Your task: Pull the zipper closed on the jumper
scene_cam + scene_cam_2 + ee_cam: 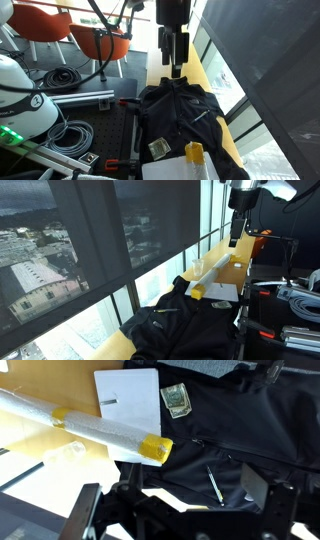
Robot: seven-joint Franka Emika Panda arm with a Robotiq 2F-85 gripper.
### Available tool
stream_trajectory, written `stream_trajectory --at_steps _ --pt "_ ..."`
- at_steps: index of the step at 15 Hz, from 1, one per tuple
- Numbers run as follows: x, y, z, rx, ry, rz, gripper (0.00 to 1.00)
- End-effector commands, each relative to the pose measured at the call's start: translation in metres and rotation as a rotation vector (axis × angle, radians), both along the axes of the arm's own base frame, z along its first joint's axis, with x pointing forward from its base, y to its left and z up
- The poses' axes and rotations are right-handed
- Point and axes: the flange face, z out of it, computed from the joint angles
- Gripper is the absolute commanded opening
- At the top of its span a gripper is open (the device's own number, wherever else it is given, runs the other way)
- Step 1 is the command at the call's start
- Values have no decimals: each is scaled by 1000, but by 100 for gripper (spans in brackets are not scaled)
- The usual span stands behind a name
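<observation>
A black jumper (180, 110) lies spread on the wooden table by the window, and shows in both exterior views (190, 325). In the wrist view the jumper (250, 430) fills the right side, with a slim pen (213, 485) lying on the dark fabric. The pen also shows as a pale streak in an exterior view (203, 117). My gripper (175, 52) hangs open and empty well above the far end of the jumper, also seen in an exterior view (237, 230). Its fingers frame the bottom of the wrist view (180, 510).
A white tube with yellow tape (100, 430), a white card (128, 398) and a banknote (176, 400) lie by the jumper's edge. Orange chairs (100, 40) and coiled cables (70, 135) are beside the table. Window glass (100, 250) runs along one side.
</observation>
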Motion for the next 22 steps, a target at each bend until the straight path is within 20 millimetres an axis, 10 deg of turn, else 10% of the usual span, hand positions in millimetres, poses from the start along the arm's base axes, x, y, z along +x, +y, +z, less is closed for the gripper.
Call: stream_trajectory --at_steps 1,13,22 --pt "28 -8 -50 35 -33 13 100" --pt "133 -54 -221 138 120 72 100" --pt "174 3 -280 97 123 139 100"
